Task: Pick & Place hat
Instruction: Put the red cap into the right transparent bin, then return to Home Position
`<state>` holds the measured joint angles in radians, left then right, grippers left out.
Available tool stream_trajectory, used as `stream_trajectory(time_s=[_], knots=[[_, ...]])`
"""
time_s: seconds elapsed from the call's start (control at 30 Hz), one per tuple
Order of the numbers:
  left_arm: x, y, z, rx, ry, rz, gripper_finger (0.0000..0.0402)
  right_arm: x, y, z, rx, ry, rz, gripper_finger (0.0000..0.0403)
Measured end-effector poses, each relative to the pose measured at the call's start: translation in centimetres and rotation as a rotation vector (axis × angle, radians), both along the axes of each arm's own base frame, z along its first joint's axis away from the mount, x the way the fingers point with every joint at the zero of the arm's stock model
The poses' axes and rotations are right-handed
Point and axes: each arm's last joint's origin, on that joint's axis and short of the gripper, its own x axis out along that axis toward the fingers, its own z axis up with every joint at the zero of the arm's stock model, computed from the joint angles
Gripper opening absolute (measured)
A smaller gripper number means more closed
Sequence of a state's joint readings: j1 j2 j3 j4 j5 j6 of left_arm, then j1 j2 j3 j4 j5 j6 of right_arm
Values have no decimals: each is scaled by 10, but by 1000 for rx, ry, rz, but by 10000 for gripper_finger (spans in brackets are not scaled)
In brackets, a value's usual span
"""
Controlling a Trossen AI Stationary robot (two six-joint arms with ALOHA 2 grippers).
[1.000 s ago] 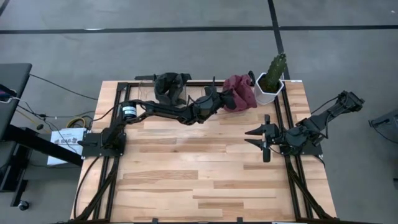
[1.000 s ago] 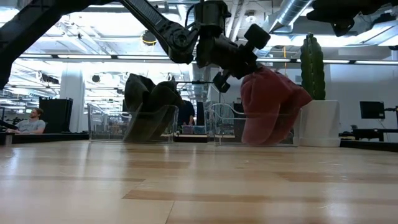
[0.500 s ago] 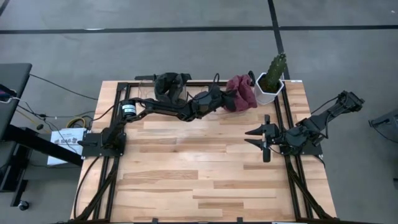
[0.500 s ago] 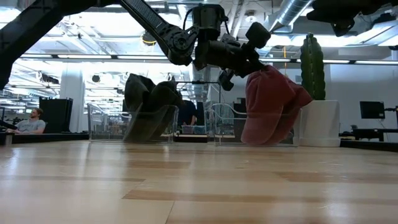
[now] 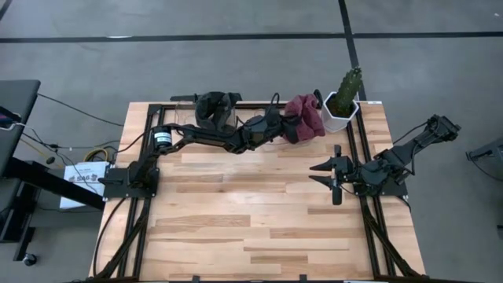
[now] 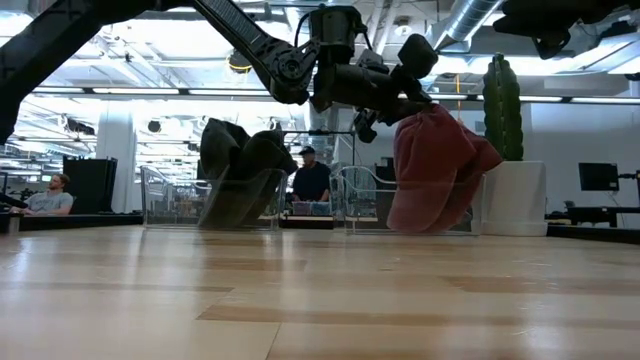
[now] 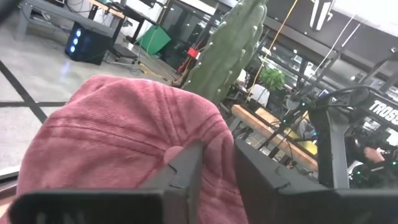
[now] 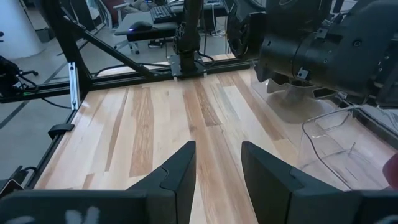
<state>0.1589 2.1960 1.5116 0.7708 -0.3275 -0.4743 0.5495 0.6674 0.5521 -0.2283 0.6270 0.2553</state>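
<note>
My left gripper (image 5: 288, 126) reaches along the far edge and is letting go of a maroon hat (image 5: 306, 116). In the low view the hat (image 6: 435, 170) sits below the gripper (image 6: 405, 105), inside a clear bin (image 6: 362, 200). The left wrist view shows the hat (image 7: 124, 137) filling the space past my gripper (image 7: 214, 158). A dark hat (image 5: 216, 108) sits slumped in a second clear bin (image 6: 165, 205). My right gripper (image 5: 324, 177) waits open near the right side, over the table (image 8: 217, 152). My left gripper parts its two fingers at the maroon hat's cloth, at a rim of the crown (image 7: 214, 134). The fingers come from the table's left, roughly level. The hat rests in the bin below them (image 6: 430, 200).
A cactus in a white pot (image 5: 343, 101) stands at the far right corner, just beside the maroon hat. Dark frame rails (image 5: 355, 149) run along the table's sides. Bare wood (image 5: 244, 212) fills the middle and near part. People (image 6: 312, 180) sit beyond the far edge.
My left gripper has moved slightly to the right and turned a little, letting go of the maroon hat. The hat now sits narrower and a bit higher at its top. A person has come into sight behind the bins.
</note>
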Motion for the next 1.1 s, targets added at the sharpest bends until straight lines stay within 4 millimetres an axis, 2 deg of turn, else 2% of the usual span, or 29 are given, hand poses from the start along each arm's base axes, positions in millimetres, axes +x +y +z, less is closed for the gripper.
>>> stream_trajectory(time_s=[0.27,0.4,0.57,0.87,1.1], knots=[[0,0,-3,67,73,-15,128,0,0,0,1,0,0,118],[1,3,-6,83,105,-90,136,0,0,0,0,3,0,118],[-2,6,-3,81,142,-102,135,0,0,0,5,3,0,118],[-22,5,46,197,242,-86,133,0,0,-1,-1,12,-2,118],[-41,2,74,242,343,-97,132,0,0,-1,0,12,-3,118]])
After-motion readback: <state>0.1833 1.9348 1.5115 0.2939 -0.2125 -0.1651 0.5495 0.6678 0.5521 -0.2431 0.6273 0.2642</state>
